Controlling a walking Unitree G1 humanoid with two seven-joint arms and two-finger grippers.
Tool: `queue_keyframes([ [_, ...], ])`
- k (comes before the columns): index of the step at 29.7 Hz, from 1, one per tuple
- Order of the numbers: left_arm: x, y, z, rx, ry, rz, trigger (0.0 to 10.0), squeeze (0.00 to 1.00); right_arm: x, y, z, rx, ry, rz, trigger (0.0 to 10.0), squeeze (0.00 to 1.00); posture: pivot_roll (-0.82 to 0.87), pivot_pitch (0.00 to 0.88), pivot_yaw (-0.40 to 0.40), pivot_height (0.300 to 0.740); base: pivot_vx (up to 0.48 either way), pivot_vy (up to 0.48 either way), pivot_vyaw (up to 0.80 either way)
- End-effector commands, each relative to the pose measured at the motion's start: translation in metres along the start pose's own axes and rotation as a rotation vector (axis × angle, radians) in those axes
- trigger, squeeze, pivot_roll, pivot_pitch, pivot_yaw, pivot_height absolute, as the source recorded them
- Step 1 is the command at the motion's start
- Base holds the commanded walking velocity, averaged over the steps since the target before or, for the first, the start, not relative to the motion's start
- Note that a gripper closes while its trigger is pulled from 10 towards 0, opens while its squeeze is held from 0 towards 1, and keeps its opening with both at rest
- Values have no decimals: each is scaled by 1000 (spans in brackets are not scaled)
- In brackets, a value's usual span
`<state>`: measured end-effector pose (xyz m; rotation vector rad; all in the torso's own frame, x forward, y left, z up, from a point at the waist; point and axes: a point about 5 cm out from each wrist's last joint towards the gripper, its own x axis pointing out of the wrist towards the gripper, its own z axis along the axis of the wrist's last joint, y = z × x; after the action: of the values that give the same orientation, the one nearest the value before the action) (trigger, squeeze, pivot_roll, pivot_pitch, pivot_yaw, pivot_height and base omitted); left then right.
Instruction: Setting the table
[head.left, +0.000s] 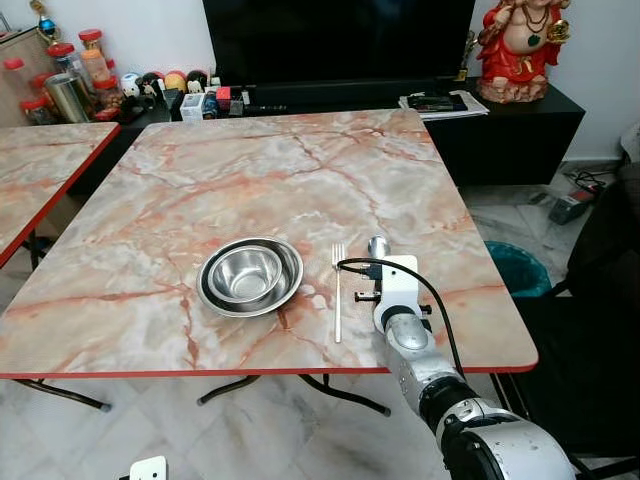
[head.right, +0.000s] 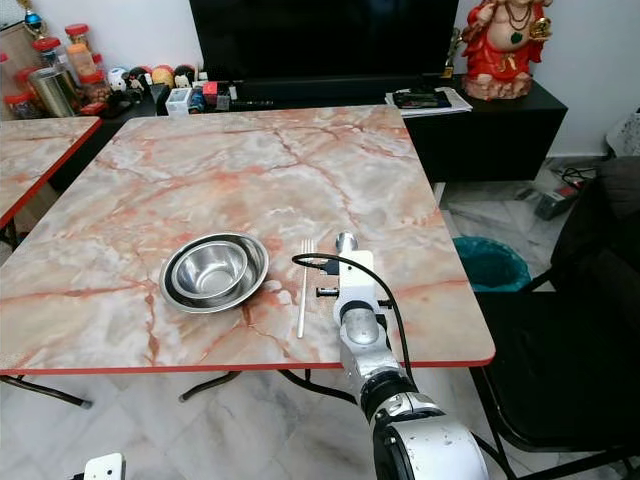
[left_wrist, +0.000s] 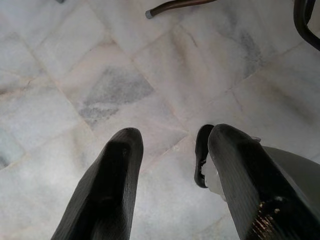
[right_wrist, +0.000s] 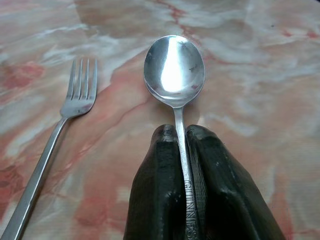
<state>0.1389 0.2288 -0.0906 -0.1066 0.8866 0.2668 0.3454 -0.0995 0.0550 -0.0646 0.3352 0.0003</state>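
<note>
Spoon (right_wrist: 174, 65) sits pinched by its handle in my right gripper (right_wrist: 182, 135), jaws closed on it, seemingly just above the counter (head.left: 200, 180); fork (right_wrist: 75, 105) beside them. Left gripper (left_wrist: 170, 145) jaws spread.

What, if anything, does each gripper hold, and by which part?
The right gripper holds a spoon by its handle, jaws shut just below the bowl. The left gripper hangs open over the floor, holding nothing.
</note>
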Motion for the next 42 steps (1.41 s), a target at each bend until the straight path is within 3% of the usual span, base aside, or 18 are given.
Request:
queue_keyframes([
  [1, -1, 7, 1, 13, -8, 17, 10000, 0, 1, 5, 3, 8, 4, 16, 10000, 0, 166, 0, 45, 740, 0, 0, 0],
  [27, 1, 2, 2, 9, 6, 0, 10000, 0, -2, 11, -6, -34, 56, 34, 10000, 0, 172, 0, 38, 740, 0, 0, 0],
  [28, 1, 2, 2, 10, 7, -1, 10000, 0, -2, 12, -6, -37, 56, 34, 10000, 1000, 172, 0, 38, 740, 0, 0, 0],
  [42, 1, 0, 3, 12, 8, -6, 10000, 0, -1, 13, -3, -24, 43, 32, 10000, 1000, 170, 0, 38, 740, 0, 0, 0],
])
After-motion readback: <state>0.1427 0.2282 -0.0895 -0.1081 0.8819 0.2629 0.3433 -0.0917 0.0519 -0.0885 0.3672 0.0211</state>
